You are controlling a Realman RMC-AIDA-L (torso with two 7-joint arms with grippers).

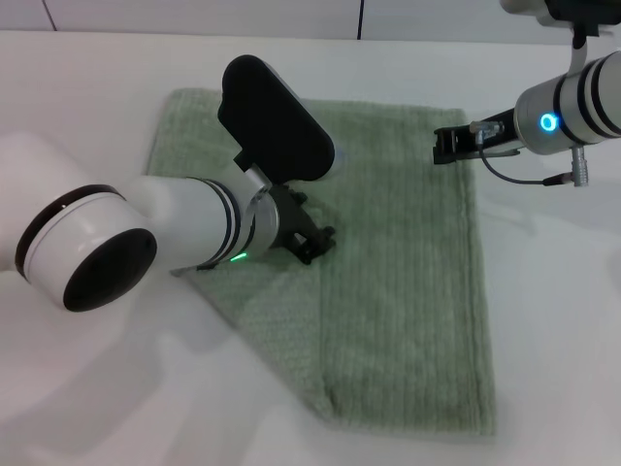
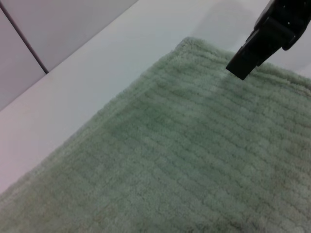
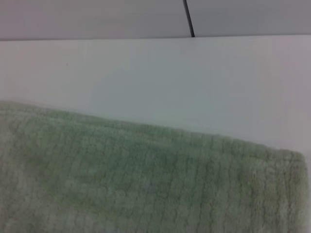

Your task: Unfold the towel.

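Our left gripper (image 1: 312, 243) rests on the middle of the pale sage-green ribbed terry towel (image 1: 408, 291), lying still folded on the white table (image 1: 553, 320); its fingers are parted. Our right gripper (image 1: 448, 146), seemingly slightly parted, hovers at the far right corner. We should pinch only the top layer, then peel outward.

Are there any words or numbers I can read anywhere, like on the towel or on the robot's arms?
None: no words, numbers, labels or brand marks can be read in any of the three views.
The towel shows only ribbed stripes, no tag or print.
The left gripper and right gripper carry no writing.
The arms show only small lights, green on the left and blue on the right, not signs.
The table is plain white.
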